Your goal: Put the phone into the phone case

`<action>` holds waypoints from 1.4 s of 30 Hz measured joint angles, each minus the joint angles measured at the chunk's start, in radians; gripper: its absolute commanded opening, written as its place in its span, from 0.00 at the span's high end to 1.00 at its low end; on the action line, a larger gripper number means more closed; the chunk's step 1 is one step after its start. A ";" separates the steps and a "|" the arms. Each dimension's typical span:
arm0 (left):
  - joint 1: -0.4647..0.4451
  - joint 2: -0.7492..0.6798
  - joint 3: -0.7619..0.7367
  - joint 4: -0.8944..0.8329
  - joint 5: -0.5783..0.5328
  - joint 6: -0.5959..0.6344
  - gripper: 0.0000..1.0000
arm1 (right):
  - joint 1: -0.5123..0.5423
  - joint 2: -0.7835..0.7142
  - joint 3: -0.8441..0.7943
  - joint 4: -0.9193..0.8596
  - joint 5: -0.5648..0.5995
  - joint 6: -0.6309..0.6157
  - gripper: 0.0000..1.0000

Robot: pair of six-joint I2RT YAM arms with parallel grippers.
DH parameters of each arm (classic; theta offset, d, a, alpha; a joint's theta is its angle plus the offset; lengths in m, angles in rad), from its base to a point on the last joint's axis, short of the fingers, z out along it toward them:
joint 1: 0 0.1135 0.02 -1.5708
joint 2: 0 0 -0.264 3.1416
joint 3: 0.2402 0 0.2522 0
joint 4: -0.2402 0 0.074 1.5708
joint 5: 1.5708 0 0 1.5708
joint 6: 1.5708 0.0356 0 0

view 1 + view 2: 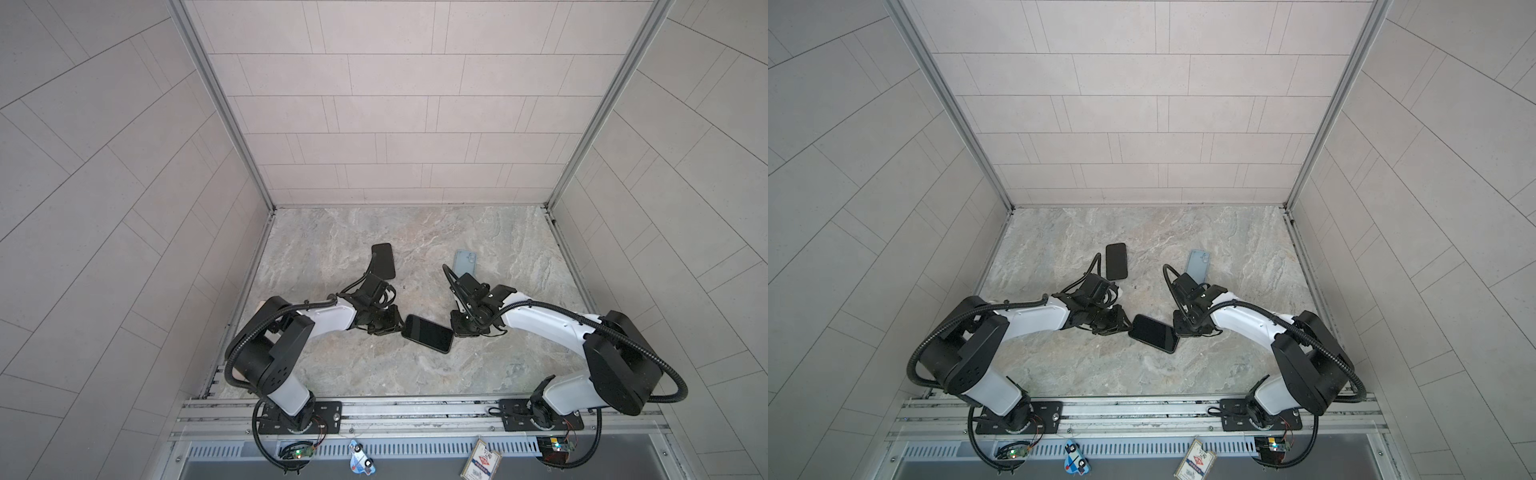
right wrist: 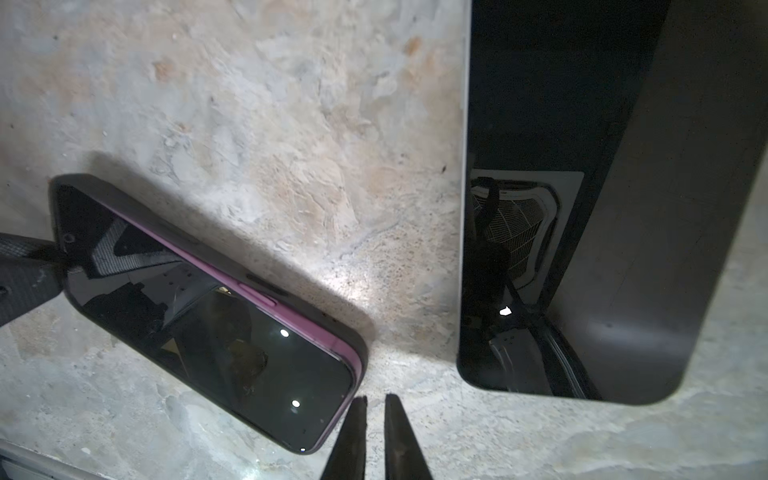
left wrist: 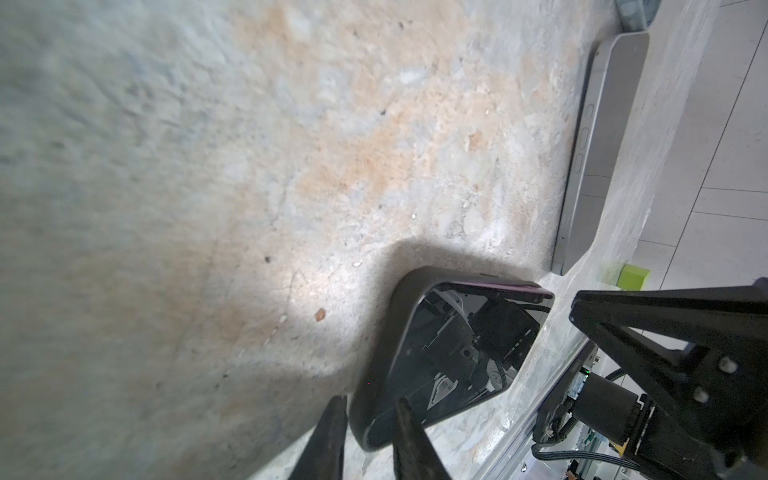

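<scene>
Marble tabletop (image 1: 332, 374) carries three handsets: you have the purple phone (image 2: 232, 332) lying screen-up in the black phone case (image 3: 399, 316) at centre, with one long purple edge showing above the case wall. A bare black phone (image 1: 383, 260) lies well apart toward the back left, and a grey-blue phone (image 1: 465, 262) toward the back right. Your left gripper (image 3: 370, 401) pinches one end corner of the phone case, a finger on either side. Your right gripper (image 2: 376, 398) sits just beside the opposite end, jaws almost pressed together, holding nothing.
</scene>
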 measured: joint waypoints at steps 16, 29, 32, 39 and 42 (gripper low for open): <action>0.000 0.000 0.000 0.000 0.000 0.000 0.72 | 0.000 0.035 0.002 0.048 -0.023 0.004 0.86; 0.000 0.000 0.000 0.000 0.000 0.000 0.73 | 0.001 0.053 0.002 0.051 -0.023 0.003 0.90; 0.000 0.000 0.000 0.000 0.000 0.000 0.73 | 0.004 0.055 0.002 0.052 -0.021 0.003 0.90; 0.000 0.000 0.000 0.001 0.000 0.000 0.73 | 0.024 0.078 0.024 0.035 0.002 0.005 0.90; 0.000 0.000 0.000 0.001 0.000 0.000 0.73 | 0.040 0.095 0.040 0.017 0.026 0.011 0.90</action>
